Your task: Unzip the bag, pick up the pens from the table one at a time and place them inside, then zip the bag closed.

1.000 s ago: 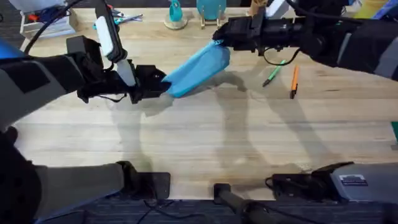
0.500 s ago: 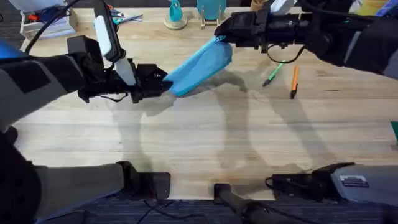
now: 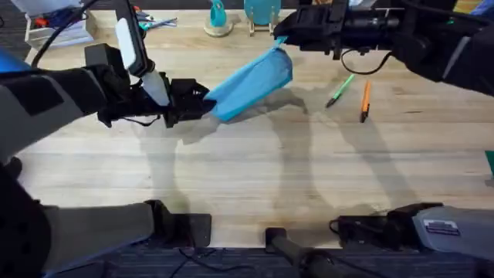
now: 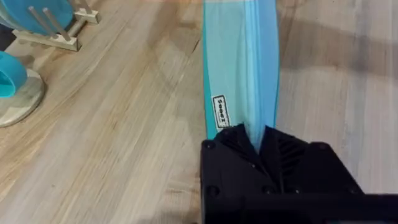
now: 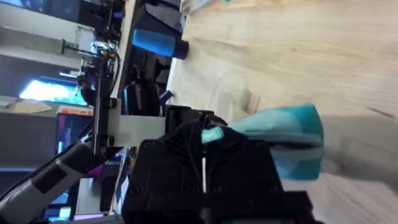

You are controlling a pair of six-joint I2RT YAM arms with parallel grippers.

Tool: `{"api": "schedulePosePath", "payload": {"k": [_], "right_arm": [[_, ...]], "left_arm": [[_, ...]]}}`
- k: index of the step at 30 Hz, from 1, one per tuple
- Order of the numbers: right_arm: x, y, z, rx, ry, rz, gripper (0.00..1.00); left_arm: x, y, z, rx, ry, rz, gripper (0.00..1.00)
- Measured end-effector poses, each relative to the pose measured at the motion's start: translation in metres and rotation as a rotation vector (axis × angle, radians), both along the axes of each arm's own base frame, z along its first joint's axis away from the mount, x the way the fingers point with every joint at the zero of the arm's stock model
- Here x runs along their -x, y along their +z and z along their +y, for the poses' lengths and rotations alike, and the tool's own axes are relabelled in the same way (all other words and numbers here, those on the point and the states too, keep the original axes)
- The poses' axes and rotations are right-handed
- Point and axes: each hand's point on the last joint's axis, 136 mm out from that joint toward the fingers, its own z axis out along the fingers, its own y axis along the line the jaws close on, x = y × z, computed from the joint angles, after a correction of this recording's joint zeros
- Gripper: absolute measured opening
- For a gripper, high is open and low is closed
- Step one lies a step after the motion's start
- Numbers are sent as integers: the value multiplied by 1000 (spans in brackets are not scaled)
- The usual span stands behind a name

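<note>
Unzip step underway, judging by the setup: bag [image 3: 251, 83] is lifted off the table [image 3: 255, 170], stretched between both arms. Left gripper [image 3: 202, 104] is clenched on the bag's near end; the left wrist view shows fabric pinched between the black fingers [image 4: 236, 146]. Right gripper [image 3: 279, 37] sits at the bag's far end, the end nearer the pens, clamped on a small pale tab there, probably the zipper pull [image 5: 212, 135]. Can't tell how far the zipper has run; the opening isn't readable from any view.

Nothing is in the bag yet as far as can be seen. Both pens lie on the table just right of the bag: green pen [image 3: 340, 89] nearer it, orange pen [image 3: 365, 101] just beyond, close together but apart, neither touched.

Left to do: finish unzipping, load 2 pens 1 at a time, zip shut. Roughly early stage, step 1 of 3.

Counts: 1 bag, 2 pens (1 green, 1 orange), 2 grippers, both occupied with the bag.
</note>
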Motion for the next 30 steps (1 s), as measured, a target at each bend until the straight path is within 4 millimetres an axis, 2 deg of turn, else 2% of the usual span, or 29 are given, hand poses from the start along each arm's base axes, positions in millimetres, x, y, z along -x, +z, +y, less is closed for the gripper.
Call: {"api": "schedulePosePath", "payload": {"k": [4,10,12,22,23,25,28,30], "right_arm": [[-2,6,-6,-6,-14,-18,31],[-8,45,-13,-31,-33,-131,30],[-7,52,-13,-34,-32,-148,32],[-5,53,-13,-36,-25,-148,32],[-5,52,-13,-34,-25,-147,65],[-6,50,-14,-24,-28,-151,335],[-9,43,-17,12,-52,-158,657],[-13,36,-21,52,-81,-163,932]], "left_arm": [[0,-3,2,-17,5,6,42],[-1,-9,7,-58,22,18,42],[-1,-9,7,-59,22,18,42],[-1,-9,7,-59,22,18,42],[-1,-9,7,-59,22,18,42],[-1,-9,7,-59,22,18,42],[-1,-9,7,-59,22,18,42],[-1,-9,7,-59,22,18,42]]}}
